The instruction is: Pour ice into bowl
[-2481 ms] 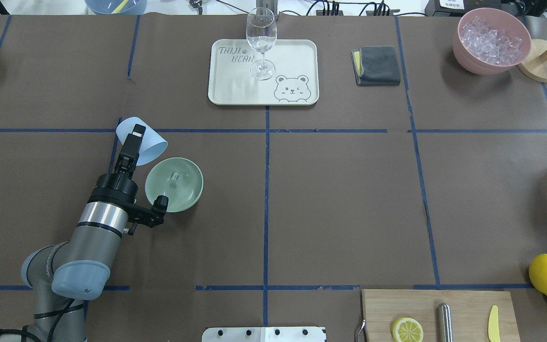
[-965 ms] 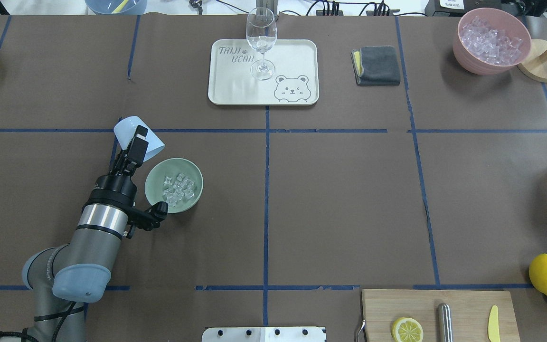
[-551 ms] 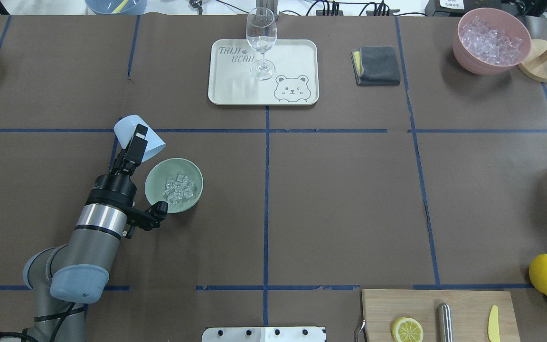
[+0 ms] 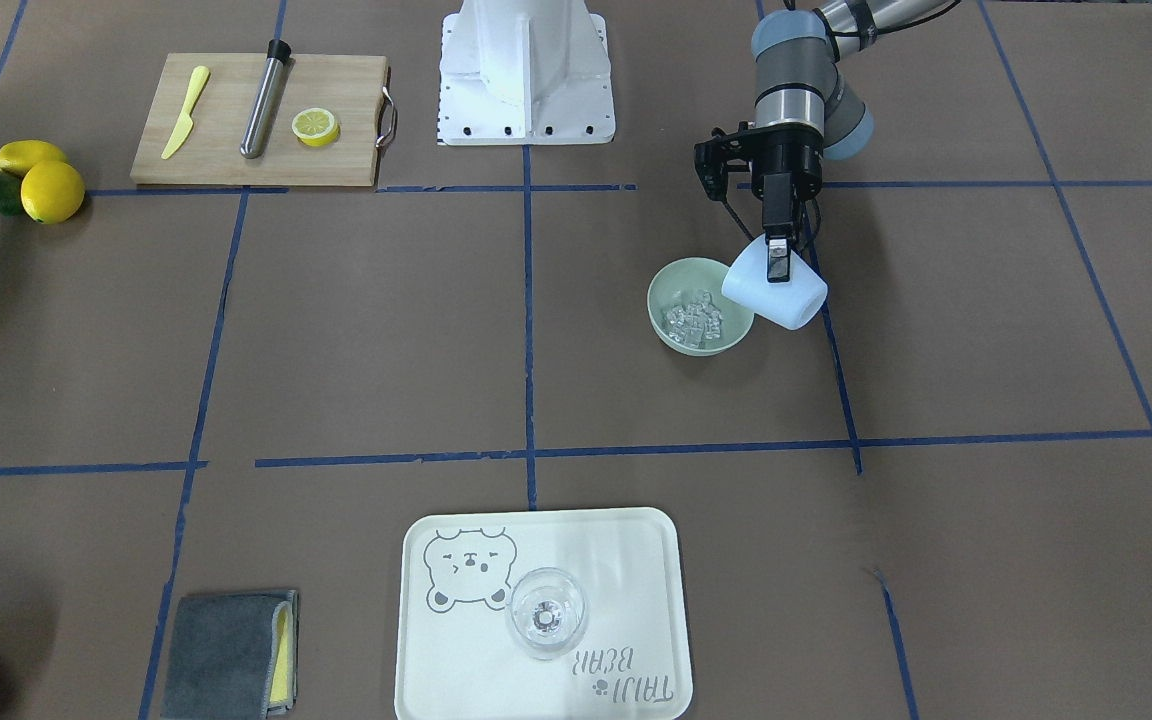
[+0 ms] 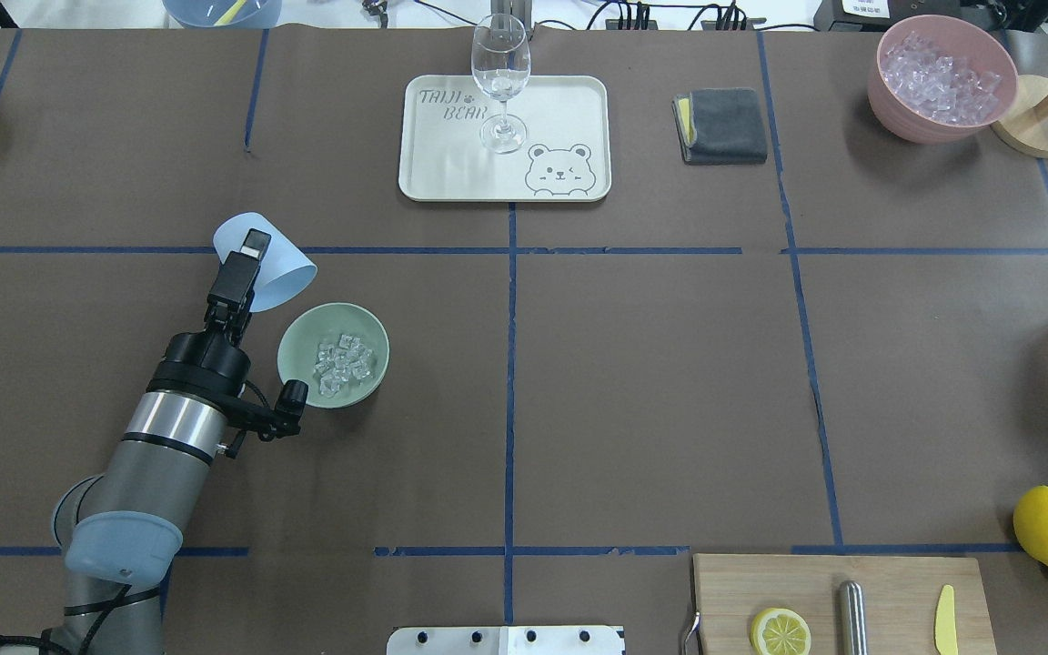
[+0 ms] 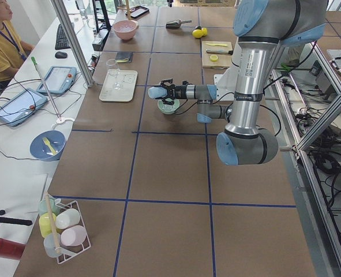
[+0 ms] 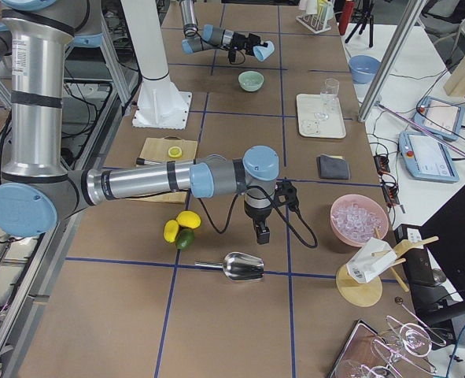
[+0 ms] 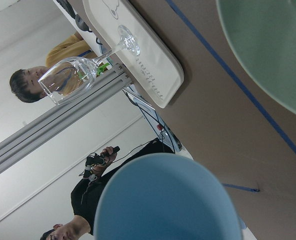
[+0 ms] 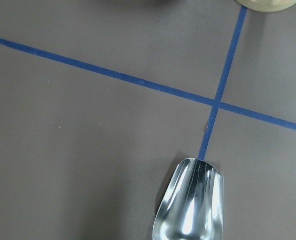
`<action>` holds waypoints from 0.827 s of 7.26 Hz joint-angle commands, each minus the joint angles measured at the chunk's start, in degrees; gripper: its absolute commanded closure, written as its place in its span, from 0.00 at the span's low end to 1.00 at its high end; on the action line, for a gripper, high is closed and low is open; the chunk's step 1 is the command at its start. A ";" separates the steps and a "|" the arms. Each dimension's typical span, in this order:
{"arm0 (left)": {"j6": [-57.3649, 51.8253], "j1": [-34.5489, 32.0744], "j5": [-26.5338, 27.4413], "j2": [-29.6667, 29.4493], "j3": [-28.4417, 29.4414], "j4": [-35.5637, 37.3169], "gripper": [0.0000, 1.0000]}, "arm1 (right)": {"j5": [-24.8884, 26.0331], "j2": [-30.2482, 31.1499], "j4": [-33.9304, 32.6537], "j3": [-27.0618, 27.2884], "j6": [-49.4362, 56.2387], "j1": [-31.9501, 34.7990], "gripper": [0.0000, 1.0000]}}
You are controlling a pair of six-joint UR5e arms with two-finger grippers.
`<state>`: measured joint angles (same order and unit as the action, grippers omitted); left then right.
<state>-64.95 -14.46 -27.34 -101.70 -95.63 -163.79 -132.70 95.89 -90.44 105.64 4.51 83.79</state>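
Overhead exterior shows my left hand (image 5: 252,249) grasping the tipped blue cup (image 5: 284,273) beside the mint-green bowl (image 5: 375,344), ice (image 5: 339,364) heaped inside; I'd right the cup slowly, clear of the rim.

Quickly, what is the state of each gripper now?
Left gripper: shut on the blue cup.
Right gripper: empty; whether open or shut cannot be told.

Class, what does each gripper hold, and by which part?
The left gripper holds the blue cup by its wall near the rim. The right gripper holds nothing.
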 commanded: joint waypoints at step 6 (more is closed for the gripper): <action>79.90 -0.04 -7.12 -0.25 -1.05 -5.54 1.00 | -0.02 -0.09 0.00 0.09 0.41 0.59 0.00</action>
<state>2.30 -14.52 -34.55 -101.93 -96.47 -166.37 -132.72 95.85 -90.44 105.67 4.78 84.32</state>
